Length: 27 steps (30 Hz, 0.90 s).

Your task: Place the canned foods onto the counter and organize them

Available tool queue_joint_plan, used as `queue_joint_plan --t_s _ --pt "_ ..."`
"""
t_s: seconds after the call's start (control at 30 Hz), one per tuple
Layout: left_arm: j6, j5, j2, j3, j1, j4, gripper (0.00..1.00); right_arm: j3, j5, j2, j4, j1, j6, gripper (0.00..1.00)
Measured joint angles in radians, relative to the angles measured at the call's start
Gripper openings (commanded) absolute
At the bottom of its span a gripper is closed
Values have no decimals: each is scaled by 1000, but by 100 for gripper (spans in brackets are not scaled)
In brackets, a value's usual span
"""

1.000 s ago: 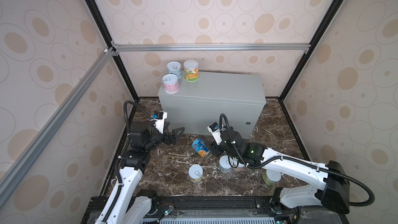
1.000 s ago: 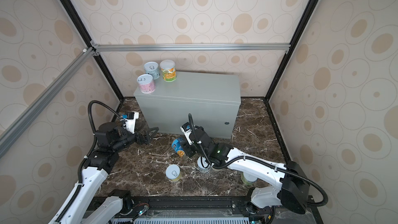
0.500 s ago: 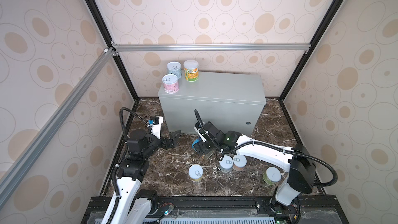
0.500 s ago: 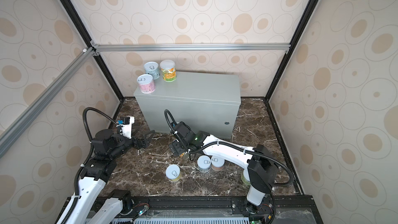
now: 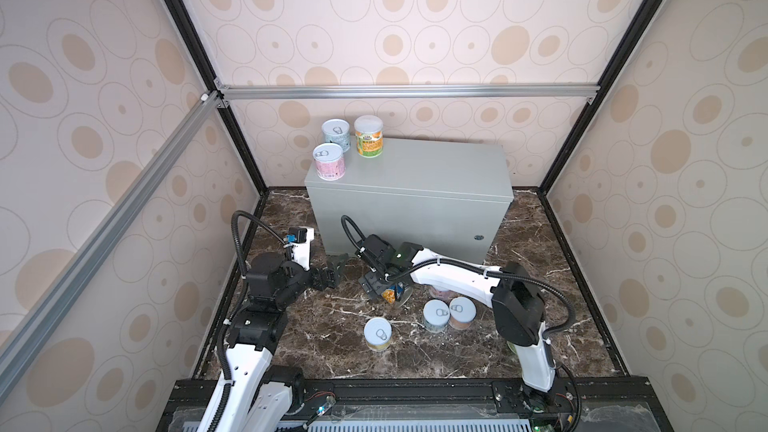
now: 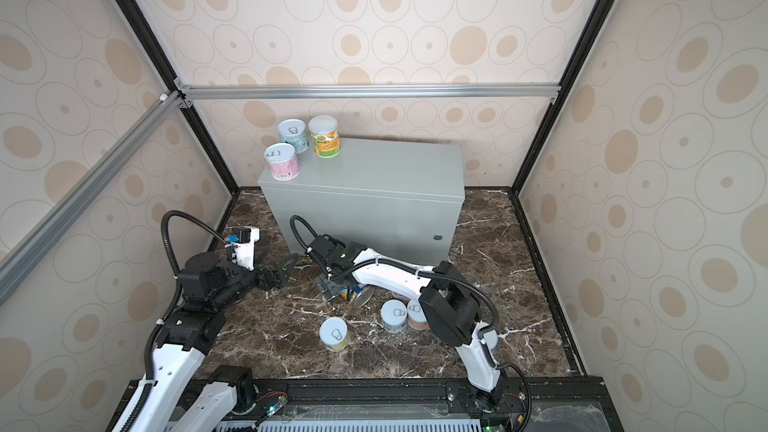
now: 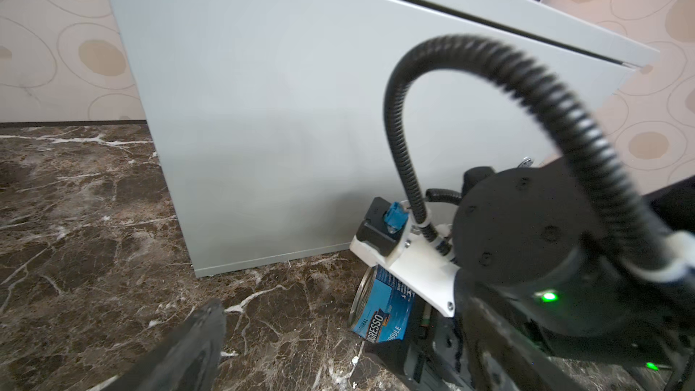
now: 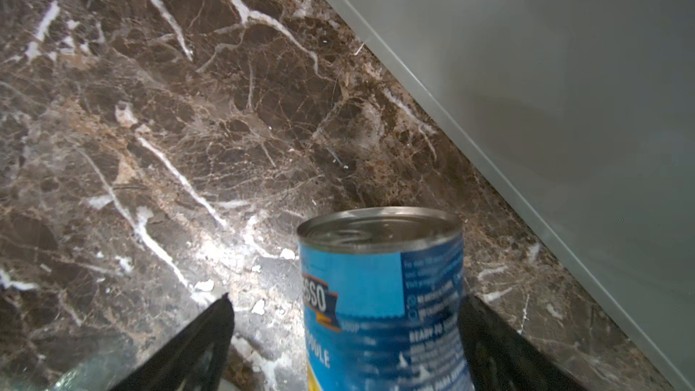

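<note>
Three tins already stand on the far left corner of the grey counter [image 5: 415,168] in both top views: a pink can [image 5: 328,162], a pale blue can [image 5: 336,135] and an orange can [image 5: 368,137]. You look about a third done.

On the marble floor [image 5: 332,326] wait three upright cans [image 5: 436,314] and a half-hidden can [image 5: 440,293] under the right arm. The blue soup can [image 5: 395,295] lies on its side at the counter's foot, between the spread jaws of your right gripper [image 5: 380,288]. Your left gripper [image 5: 336,270] hangs nearby, jaws wide and empty.

In the left wrist view, the soup can [image 7: 383,306] reads "GRESSO".

In the right wrist view, the label shows "SSO" and "SOUP". One finger [image 8: 203,340] stands clear of the can, so nothing is pinched yet.
</note>
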Motion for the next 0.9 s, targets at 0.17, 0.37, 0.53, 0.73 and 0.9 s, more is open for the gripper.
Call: queue_joint_plan --t_s 0.17,0.37,0.53,0.73,0.9 --pt "0 -2 -19 -5 0 0 98 67 40 60 -56 -2 0 95" --pt "0 -2 -26 -14 0 2 98 133 68 123 -105 -3 -1 94" --pt "0 -2 -31 -14 0 4 98 150 70 153 -121 -3 -2 92" --pt "0 -2 -32 -14 0 5 98 153 69 154 -126 -3 -6 87" --pt "0 -3 -37 -14 0 4 98 155 69 154 -127 -3 -9 74"
